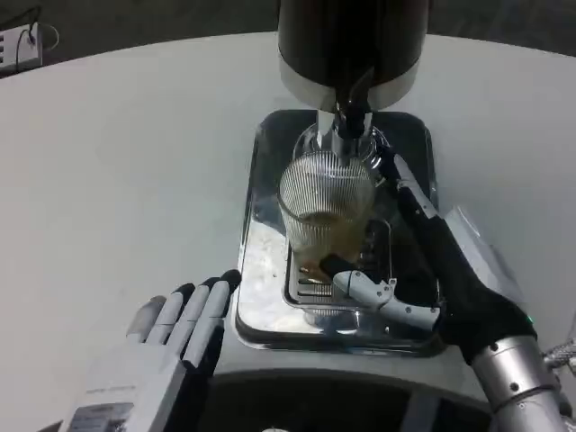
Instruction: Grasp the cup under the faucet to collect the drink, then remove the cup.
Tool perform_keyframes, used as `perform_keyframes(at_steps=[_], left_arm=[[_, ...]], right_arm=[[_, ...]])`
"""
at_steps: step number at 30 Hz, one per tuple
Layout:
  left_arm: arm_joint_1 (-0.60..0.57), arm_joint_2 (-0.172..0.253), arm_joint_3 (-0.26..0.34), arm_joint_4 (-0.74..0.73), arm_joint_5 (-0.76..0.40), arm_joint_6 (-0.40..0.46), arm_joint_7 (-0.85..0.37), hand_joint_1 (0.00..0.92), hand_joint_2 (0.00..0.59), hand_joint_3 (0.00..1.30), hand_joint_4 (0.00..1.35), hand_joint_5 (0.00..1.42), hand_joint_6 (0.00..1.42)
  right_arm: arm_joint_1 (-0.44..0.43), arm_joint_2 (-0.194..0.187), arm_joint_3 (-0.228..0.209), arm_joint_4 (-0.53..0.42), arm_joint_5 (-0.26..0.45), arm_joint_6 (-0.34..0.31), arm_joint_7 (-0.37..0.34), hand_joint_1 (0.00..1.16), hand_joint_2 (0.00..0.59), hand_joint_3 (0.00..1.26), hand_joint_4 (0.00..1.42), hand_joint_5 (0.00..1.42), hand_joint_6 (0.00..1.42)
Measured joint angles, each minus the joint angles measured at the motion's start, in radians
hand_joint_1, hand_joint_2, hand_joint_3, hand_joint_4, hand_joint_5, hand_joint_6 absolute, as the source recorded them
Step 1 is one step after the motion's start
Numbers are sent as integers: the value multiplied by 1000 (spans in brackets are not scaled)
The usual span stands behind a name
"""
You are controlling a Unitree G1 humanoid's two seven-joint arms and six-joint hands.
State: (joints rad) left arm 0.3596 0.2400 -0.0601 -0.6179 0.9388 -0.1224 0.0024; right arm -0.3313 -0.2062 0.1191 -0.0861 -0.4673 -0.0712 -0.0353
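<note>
Cup: your ribbed clear glass cup stands on the shiny metal drip tray, directly under the faucet of the dark cylindrical drink dispenser. It already holds amber drink, roughly to the halfway mark.

Right hand: your right hand curves around the cup's right side, thumb low near the base and fingers reaching up toward the faucet. You cannot tell whether the fingers actually press the glass, so treat the grasp as unconfirmed.

Left hand: your left hand is held open above the table, fingers extended, just beside the tray's near-left corner.

Risk, spill: pull the cup away with a loose grip and it could tip, since the ribbed glass looks slick and the liquid will slosh.

Risk, knock: lift too steeply and the rim may strike the faucet right above it.

Risk, overflow: if the drink is running, waiting too long floods the tray.

Surface: a round white table, matte, with the tray set near your edge.

Room: dark floor beyond the table; a white power strip lies at the far left.
</note>
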Motion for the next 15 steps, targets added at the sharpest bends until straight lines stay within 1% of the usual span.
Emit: perform_keyframes(at_steps=[3, 8, 15], left_arm=[[-2, 0, 0, 0, -1, 0, 0, 0, 150, 0, 0, 0, 0], [-6, 0, 0, 0, -18, 2, -3, 0, 150, 0, 0, 0, 0], [0, 0, 3, -3, -22, 10, -13, 0, 152, 0, 0, 0, 0]], right_arm=[[-8, 3, 5, 11, 3, -3, -3, 579, 234, 0, 64, 97, 220], [-44, 13, 10, 45, 19, -14, -6, 584, 233, 0, 69, 107, 228], [-83, 28, 15, 85, 22, -23, -15, 585, 233, 0, 73, 110, 230]])
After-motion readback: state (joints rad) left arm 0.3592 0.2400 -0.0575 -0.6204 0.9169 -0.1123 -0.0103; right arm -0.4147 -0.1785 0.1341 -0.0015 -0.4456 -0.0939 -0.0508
